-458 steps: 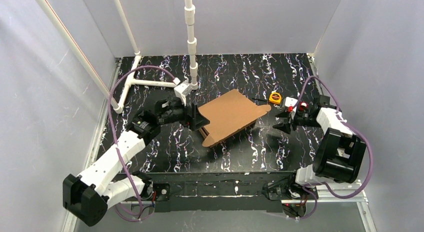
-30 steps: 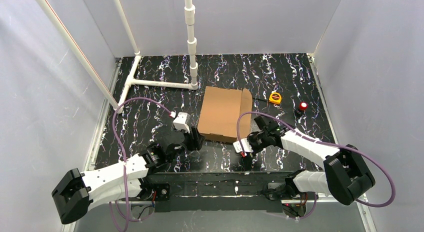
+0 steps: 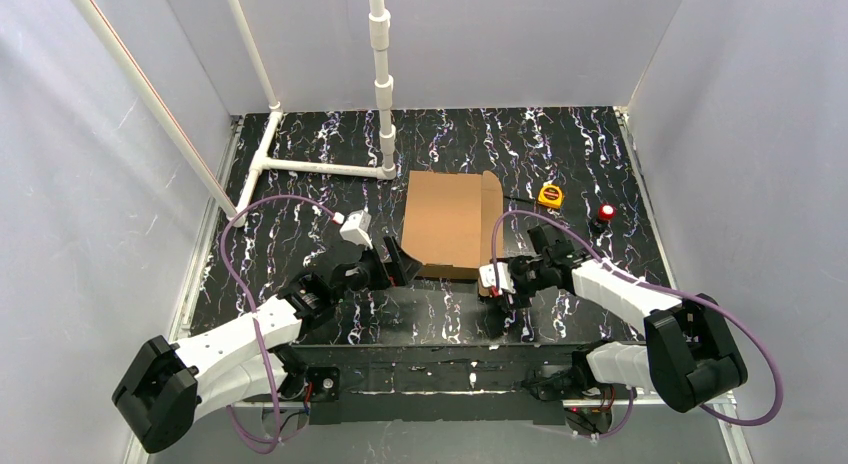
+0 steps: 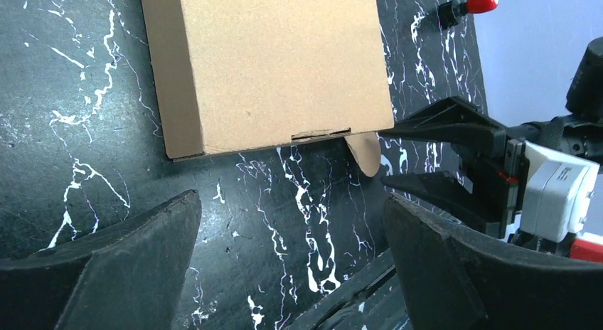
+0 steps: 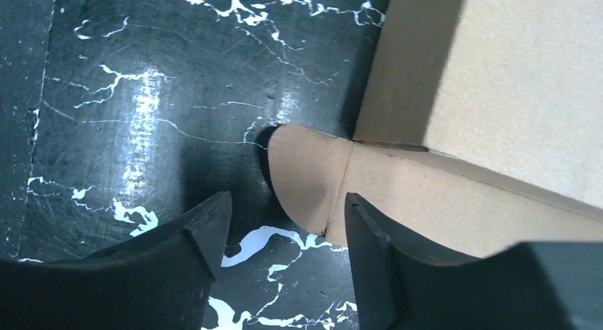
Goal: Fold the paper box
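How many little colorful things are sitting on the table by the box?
2. An orange tape measure lies by the far right corner of the cardboard box, and a red-topped black knob sits further right. More could hide under the arms.

You have a small orange tape measure [image 3: 550, 195] lying beyond the right claw [image 4: 386, 157], toward the back wall [image 3: 500, 44]. A red-topped black knob [image 3: 606, 213] sits near it, farther to that claw's right. Beyond the left claw [image 4: 291, 202], a white pipe frame [image 3: 320, 167] rises from the black, white-veined table [image 3: 560, 144].
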